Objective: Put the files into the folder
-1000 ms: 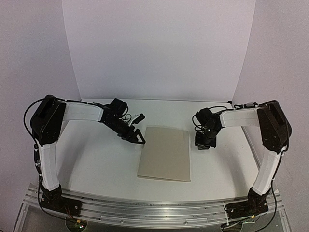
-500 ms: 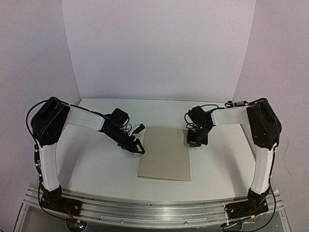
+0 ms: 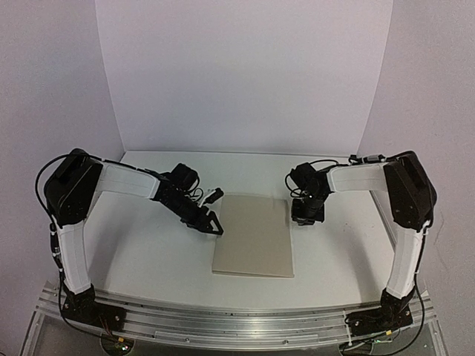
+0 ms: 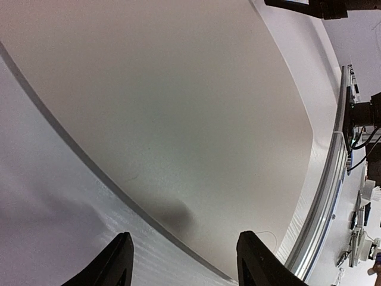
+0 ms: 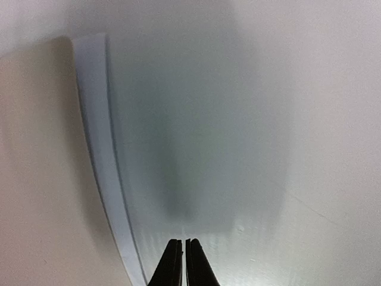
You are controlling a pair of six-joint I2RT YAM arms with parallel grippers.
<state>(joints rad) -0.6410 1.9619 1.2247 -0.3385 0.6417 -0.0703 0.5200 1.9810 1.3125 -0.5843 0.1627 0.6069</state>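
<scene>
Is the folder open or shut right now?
Shut: the folder lies flat on the table as one plain beige rectangle, with no inner face showing.

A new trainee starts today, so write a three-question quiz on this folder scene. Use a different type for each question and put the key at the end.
1. True or false: the folder lies closed and flat on the table.
2. Pick one. Which jaws stand open with nothing between them? A the left jaws; B the right jaws; C both.
3. Fill the gap: the right jaws are just off the folder's ____ edge, near its far corner.

Key: 1 true; 2 A; 3 right.
</scene>
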